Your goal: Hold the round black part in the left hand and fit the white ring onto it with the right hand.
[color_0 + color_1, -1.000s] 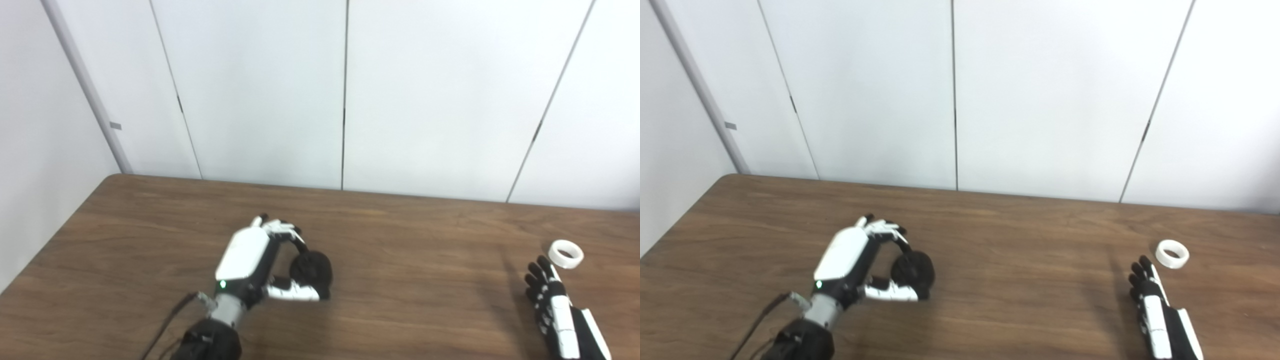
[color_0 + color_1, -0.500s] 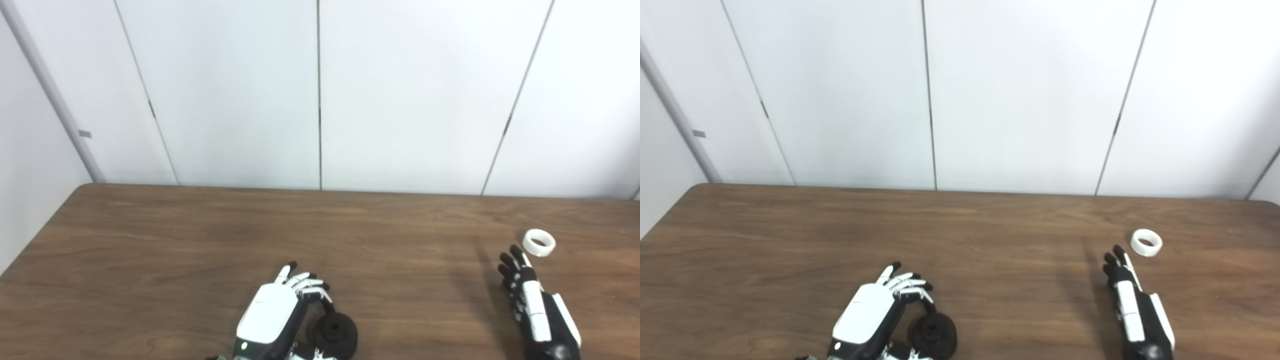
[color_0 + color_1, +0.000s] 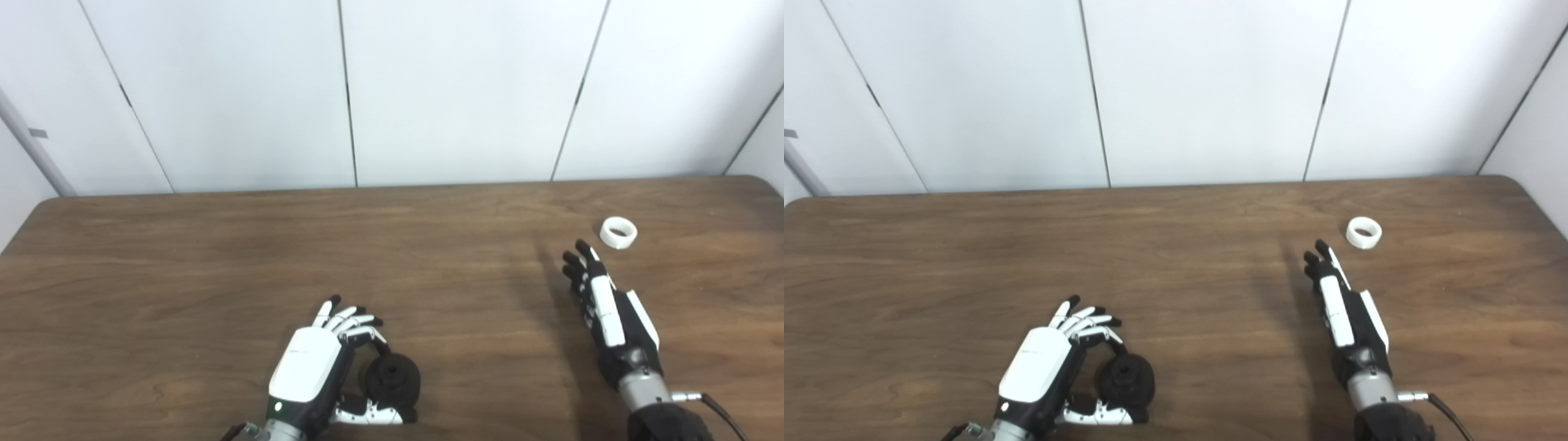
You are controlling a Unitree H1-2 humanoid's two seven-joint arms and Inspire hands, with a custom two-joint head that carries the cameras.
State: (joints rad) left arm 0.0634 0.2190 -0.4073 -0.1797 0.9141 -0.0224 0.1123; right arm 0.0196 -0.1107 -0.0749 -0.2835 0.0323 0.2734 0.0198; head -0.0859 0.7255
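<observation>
From the left eye, the left hand (image 3: 318,373) grips the black part (image 3: 393,381) near the table's front edge. From the right eye, the right hand (image 3: 1344,312) lies flat, fingers extended and empty; the ring (image 3: 1363,233) sits just beyond its fingertips, slightly right.

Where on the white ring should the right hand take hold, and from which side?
Probably across the outer wall, thumb and fingers on opposite sides, coming from above. The white ring lies flat on the table with its hole up, so the wall is exposed all round. The right hand, open, sits just short of it on the near left, not touching.
</observation>
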